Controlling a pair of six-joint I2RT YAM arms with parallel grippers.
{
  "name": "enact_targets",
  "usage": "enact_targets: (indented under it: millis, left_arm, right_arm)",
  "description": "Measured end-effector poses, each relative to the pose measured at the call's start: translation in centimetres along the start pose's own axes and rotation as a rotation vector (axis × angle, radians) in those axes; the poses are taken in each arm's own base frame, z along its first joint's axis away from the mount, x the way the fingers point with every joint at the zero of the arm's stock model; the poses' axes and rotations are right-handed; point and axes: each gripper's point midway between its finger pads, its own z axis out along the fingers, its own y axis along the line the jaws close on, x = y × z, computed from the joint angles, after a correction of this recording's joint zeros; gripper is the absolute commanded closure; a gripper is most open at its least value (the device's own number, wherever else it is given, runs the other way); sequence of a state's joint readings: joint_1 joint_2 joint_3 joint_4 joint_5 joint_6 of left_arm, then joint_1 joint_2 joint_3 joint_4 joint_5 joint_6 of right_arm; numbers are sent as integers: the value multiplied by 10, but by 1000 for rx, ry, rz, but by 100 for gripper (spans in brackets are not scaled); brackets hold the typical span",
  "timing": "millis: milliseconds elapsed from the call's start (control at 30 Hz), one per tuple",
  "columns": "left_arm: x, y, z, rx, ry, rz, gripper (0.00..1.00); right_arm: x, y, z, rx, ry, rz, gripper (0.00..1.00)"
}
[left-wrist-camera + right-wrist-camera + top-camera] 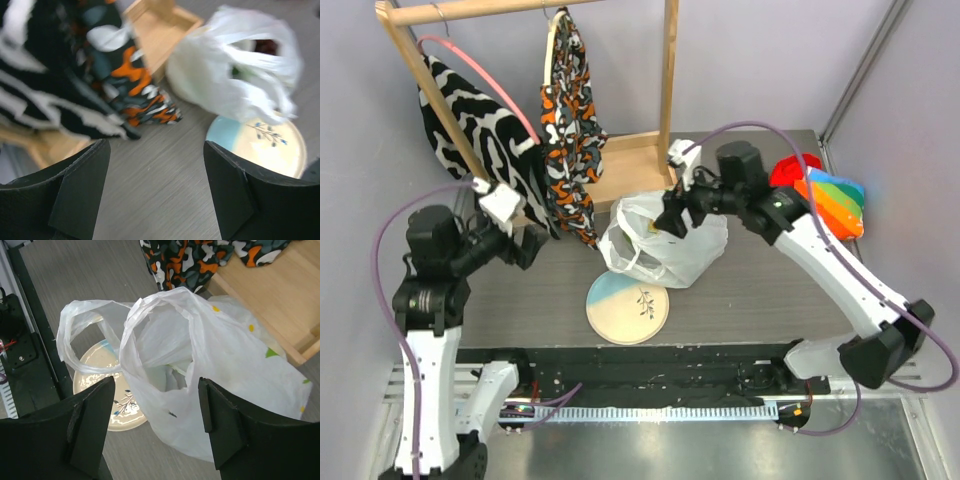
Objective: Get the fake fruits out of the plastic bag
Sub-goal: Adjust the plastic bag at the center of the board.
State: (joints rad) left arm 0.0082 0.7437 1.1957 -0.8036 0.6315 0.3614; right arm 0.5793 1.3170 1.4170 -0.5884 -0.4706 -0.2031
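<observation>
Item 1: plastic bag [665, 240], white and crinkled, sitting mid-table with its mouth gaping upward. One handle loop drapes onto the plate [627, 308], which lies at the bag's 7 o'clock.
Item 2: fake fruits (partly visible inside the bag; a dark red one and something green can be made out).
Item 3: right gripper [157, 425], over the bag's mouth, fingers spread wide, nothing held.
Item 4: left gripper [157, 185], at the bag's 9 o'clock, well apart from it, fingers likewise spread wide and empty.
Item 5: wooden rack base [630, 165] at 12 o'clock; rainbow cloth [830, 200] at 2 o'clock.
</observation>
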Motion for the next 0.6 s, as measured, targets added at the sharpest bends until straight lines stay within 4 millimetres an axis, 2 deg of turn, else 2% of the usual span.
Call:
enact_targets:
  millis: [133,200,333,433,467,500,567,600]
  left_arm:
    - [7,48,12,-200,92,-132,22]
    - [10,57,14,-250,103,-184,23]
    - [19,49,8,-271,94,-239,21]
    - [22,34,2,-229,87,-227,20]
    - [20,30,2,-207,81,-223,20]
    - [17,26,1,-183,74,-205,20]
    - [7,22,2,-141,69,-178,20]
    - [-1,21,5,-113,67,-162,20]
  right_arm:
    - [18,24,42,-44,84,29,25]
    - [24,34,56,-58,112,40,25]
    - [29,43,76,-47,132,43,27]
    - [28,37,82,18,132,35,35]
    - [27,32,85,47,130,36,39]
    - [25,27,88,83,127,37,54]
    - [25,17,92,130,127,42,72]
    - [26,12,93,154,128,53,85]
